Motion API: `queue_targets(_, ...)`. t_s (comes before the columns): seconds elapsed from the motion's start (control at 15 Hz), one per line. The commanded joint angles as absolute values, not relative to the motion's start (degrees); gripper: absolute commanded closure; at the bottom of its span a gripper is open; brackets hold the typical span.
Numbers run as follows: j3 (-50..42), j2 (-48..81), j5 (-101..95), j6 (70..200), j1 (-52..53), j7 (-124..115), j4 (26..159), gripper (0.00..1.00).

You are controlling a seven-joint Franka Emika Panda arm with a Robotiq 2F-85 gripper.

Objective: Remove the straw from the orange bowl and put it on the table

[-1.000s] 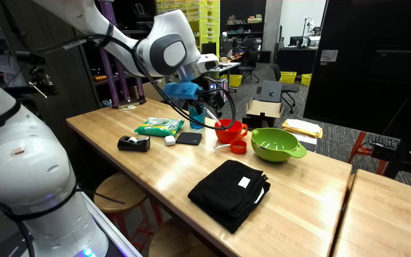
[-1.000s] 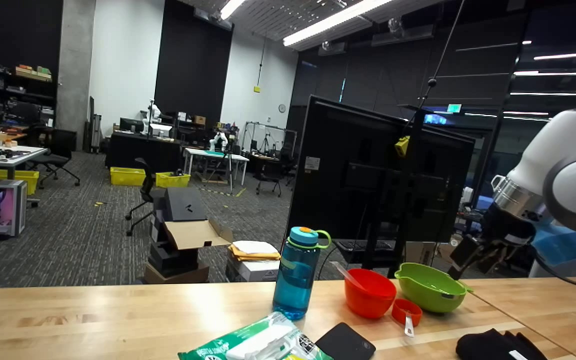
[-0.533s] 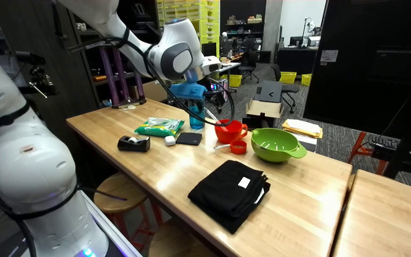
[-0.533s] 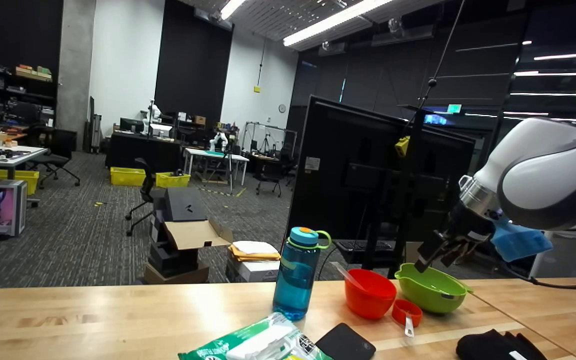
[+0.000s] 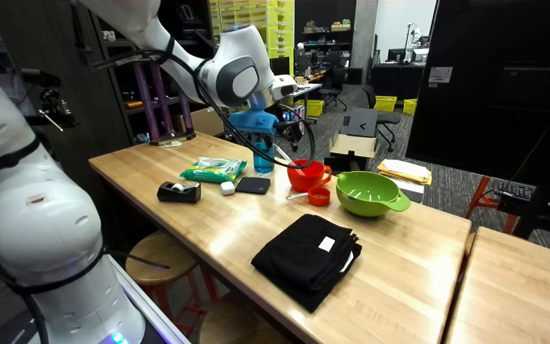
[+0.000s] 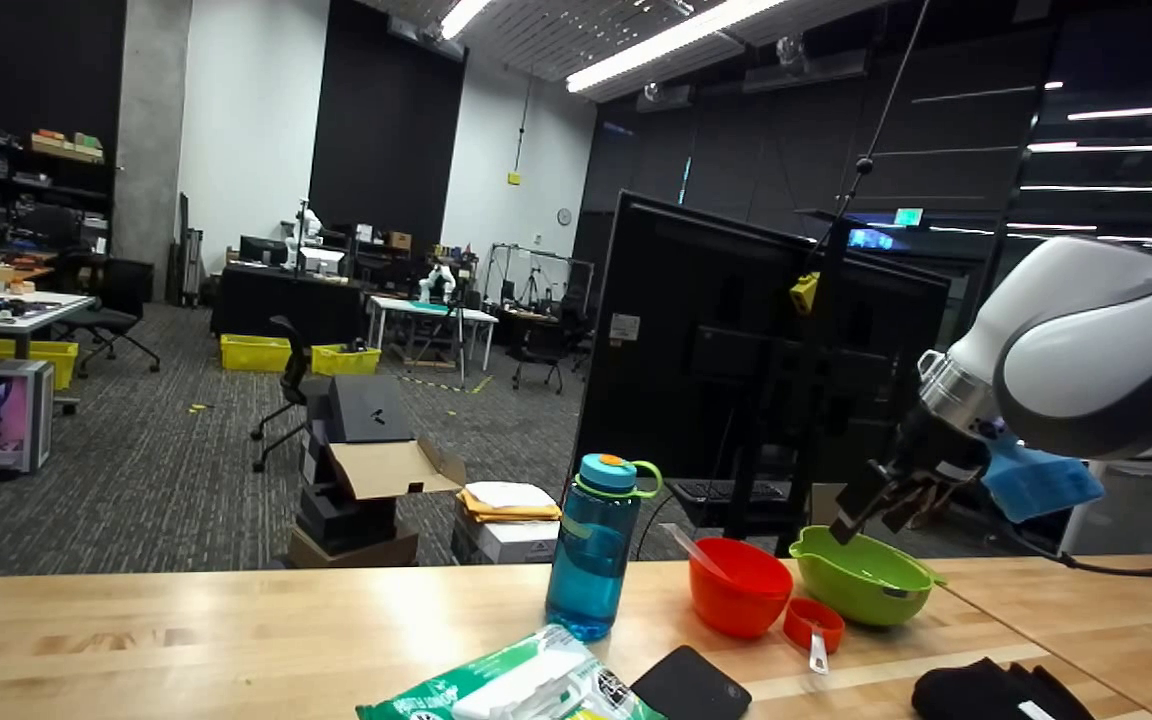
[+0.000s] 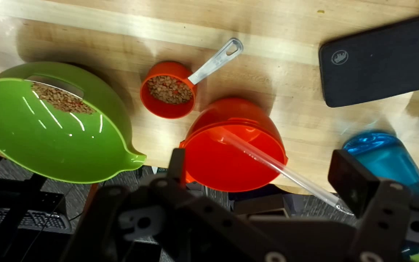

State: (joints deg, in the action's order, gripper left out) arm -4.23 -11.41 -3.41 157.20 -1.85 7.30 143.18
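Counting one straw [image 7: 291,175], two bowls [image 7: 220,163] [image 7: 67,142], one measuring cup [image 7: 169,111], one bottle [image 6: 588,565], one wipes pack [image 5: 214,171], two stools [image 5: 160,255] [image 5: 241,322].

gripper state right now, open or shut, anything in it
Gripper: open, holding nothing; the straw leans in the orange bowl, ungripped.

Straw [image 7: 282,169] in bowl [image 7: 224,163]; bowl on table [image 5: 241,227] beside measuring cup [image 7: 167,109]
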Motion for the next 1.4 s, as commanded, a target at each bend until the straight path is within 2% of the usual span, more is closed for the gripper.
queue_targets(0.0,-4.0,-11.5,-3.4,157.0,-2.1,7.2,143.1,0.0)
queue_targets(0.6,-5.8,-3.3,0.5,159.5,-1.0,15.6,135.1,0.0)
queue_targets(1.07,-2.3,7.6,26.6,156.4,-0.2,42.9,122.9,0.0)
queue_targets(1.33,0.3,13.2,35.4,152.7,-1.5,50.2,116.6,0.0)
